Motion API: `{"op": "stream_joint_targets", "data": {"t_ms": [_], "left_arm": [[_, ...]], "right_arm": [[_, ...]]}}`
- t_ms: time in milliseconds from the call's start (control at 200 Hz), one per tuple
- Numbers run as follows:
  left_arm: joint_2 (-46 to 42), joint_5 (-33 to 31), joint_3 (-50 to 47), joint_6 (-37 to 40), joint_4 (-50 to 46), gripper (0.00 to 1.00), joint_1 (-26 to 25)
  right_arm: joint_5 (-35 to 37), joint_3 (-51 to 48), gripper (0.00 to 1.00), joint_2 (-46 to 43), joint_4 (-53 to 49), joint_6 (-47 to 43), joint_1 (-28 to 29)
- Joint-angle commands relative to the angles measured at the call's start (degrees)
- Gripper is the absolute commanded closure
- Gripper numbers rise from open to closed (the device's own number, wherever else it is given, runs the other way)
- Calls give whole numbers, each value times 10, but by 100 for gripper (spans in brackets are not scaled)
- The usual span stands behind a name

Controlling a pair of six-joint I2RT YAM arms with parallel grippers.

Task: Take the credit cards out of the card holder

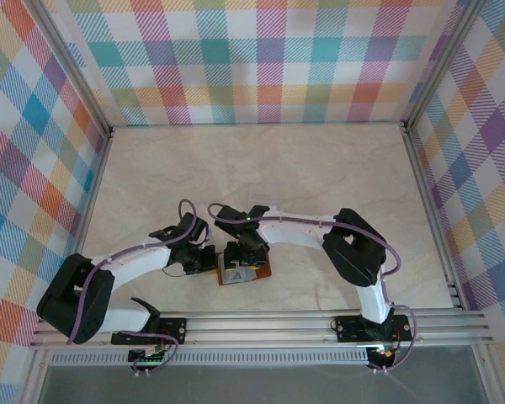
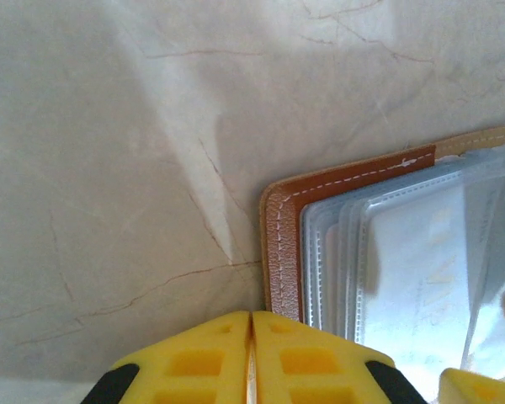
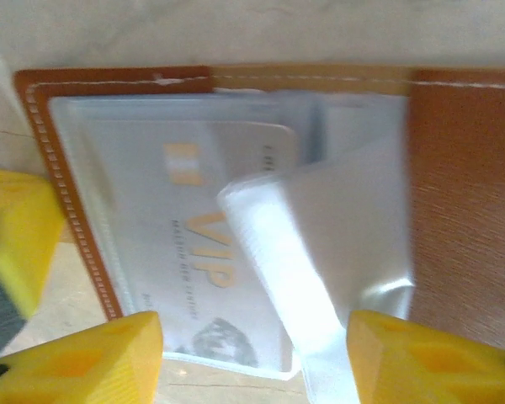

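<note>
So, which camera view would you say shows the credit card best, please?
Right wrist: the credit card sits close up, its VIP print readable through the clear sleeve. Left wrist shows it faintly at the edge; the top view, a tiny pale patch.

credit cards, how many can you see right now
1: a pale card printed VIP, inside the clear sleeves of the open brown card holder. A curled-up sleeve covers part of it, so more cards may be hidden.
</note>
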Motion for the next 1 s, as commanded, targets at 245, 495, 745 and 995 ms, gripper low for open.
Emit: {"op": "stream_joint_targets", "data": {"t_ms": [245,495,745,995], "left_arm": [[-19,3,-14,0,-47,89,4],[-32,4,7,0,-72,89,4],[-75,18,69,6,-124,84,-5],[-46,2,98,16,-125,79,-33]], "right_arm": [[108,10,32,-4,-123,-22,0],[49,-69,37,-28,-49,-22,-19],[-41,-130,54,-78,59,15,-18],[10,-116,47,-113,4,-5,-21]]}}
